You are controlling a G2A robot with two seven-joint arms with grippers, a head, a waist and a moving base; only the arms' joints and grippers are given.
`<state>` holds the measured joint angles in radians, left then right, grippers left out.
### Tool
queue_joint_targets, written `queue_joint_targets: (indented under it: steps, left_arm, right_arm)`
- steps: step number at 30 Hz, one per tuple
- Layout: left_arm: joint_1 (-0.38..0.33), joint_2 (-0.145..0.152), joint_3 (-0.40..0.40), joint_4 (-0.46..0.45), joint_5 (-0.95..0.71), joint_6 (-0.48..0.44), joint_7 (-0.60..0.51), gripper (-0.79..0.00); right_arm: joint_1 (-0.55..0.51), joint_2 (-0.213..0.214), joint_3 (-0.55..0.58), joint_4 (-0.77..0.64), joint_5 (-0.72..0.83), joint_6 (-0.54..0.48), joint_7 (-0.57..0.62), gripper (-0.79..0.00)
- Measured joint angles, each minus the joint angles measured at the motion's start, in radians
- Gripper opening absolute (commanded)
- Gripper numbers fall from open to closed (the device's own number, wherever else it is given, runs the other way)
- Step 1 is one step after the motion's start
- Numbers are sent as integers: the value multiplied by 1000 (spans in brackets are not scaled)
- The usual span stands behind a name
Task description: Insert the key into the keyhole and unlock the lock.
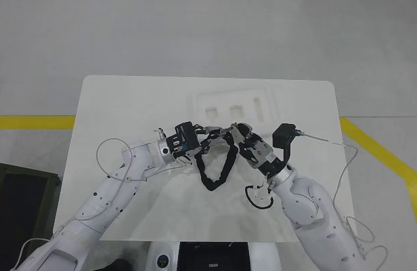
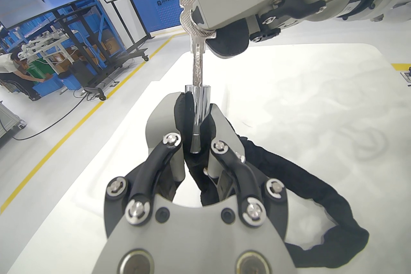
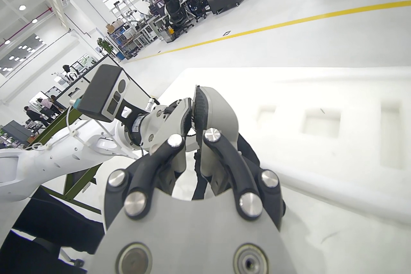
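Silver key (image 2: 198, 63), pinched in the right tool (image 2: 205, 26), stands with its tip at the chrome lock (image 2: 201, 103) clamped by the left tool (image 2: 192, 118).

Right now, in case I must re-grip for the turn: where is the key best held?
Take the key by its flat head, pads on its broad faces, from the end away from the lock cylinder: the blade tip sits at the keyhole and must stay free. The right gripper holds it so; the left gripper clamps the cylinder.
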<state>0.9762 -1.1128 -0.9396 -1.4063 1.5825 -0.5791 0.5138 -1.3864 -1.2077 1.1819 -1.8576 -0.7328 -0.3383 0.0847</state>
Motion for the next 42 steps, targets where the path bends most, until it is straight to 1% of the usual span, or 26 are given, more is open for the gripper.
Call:
queue_joint_targets:
  steps: [5,6,7,9,10,11,12,13,14,15,16,18,19,21,22,23,24,25,26,27,35,42]
  left_arm:
    - [0,0,0,0,0,0,0,-785]
    - [0,0,0,0,0,0,0,-785]
    - [0,0,0,0,0,0,0,-785]
    - [0,0,0,0,0,0,0,-785]
    - [0,0,0,0,0,0,0,-785]
    - [0,0,0,0,0,0,0,-785]
    - [0,0,0,0,0,0,0,-785]
    - [0,0,0,0,0,0,0,-785]
    - [0,0,0,0,0,0,0,-785]
    - [0,0,0,0,0,0,0,-785]
    - [0,0,0,0,0,0,0,-785]
    - [0,0,0,0,0,0,0,-785]
    - [0,0,0,0,0,0,0,-785]
    - [0,0,0,0,0,0,0,-785]
    - [0,0,0,0,0,0,0,-785]
    - [0,0,0,0,0,0,0,-785]
    - [0,0,0,0,0,0,0,-785]
    - [0,0,0,0,0,0,0,-785]
    - [0,0,0,0,0,0,0,-785]
    - [0,0,0,0,0,0,0,-785]
    - [0,0,0,0,0,0,0,-785]
    - [0,0,0,0,0,0,0,-785]
  right_arm:
    - [3,0,2,-7,-8,-3,23,-779]
    - [4,0,2,-8,-10,-2,25,-696]
    - [5,0,2,-7,-11,-1,26,-659]
    - [7,-1,1,-7,-12,0,28,-659]
    - [8,-1,1,-6,-13,1,29,-622]
    - [8,-2,0,-6,-13,1,30,-557]
    - [9,-2,0,-6,-12,1,32,-453]
    - [9,-2,0,-6,-12,1,33,-388]
    - [10,-2,0,-5,-11,2,34,-194]
    - [10,-3,0,-5,-11,3,34,-108]
    - [10,-3,0,-7,-10,4,35,-49]
    - [8,-3,1,-14,-7,6,35,-22]
    - [7,-3,2,-18,-5,6,36,-28]
    - [5,-3,7,-30,-2,4,40,-68]
    - [3,-3,10,-38,-2,2,40,-129]
    - [1,-2,15,-47,-3,0,39,-332]
    - [-2,-1,23,-60,-5,0,36,-474]
    - [-6,-1,30,-68,-6,0,33,-570]
    - [-10,0,37,-76,-6,0,30,-699]
    - [-15,1,46,-84,-5,0,29,-785]
    - [-11,2,64,-98,-18,-32,21,-785]
    - [10,-5,29,-75,-46,-9,-9,-785]
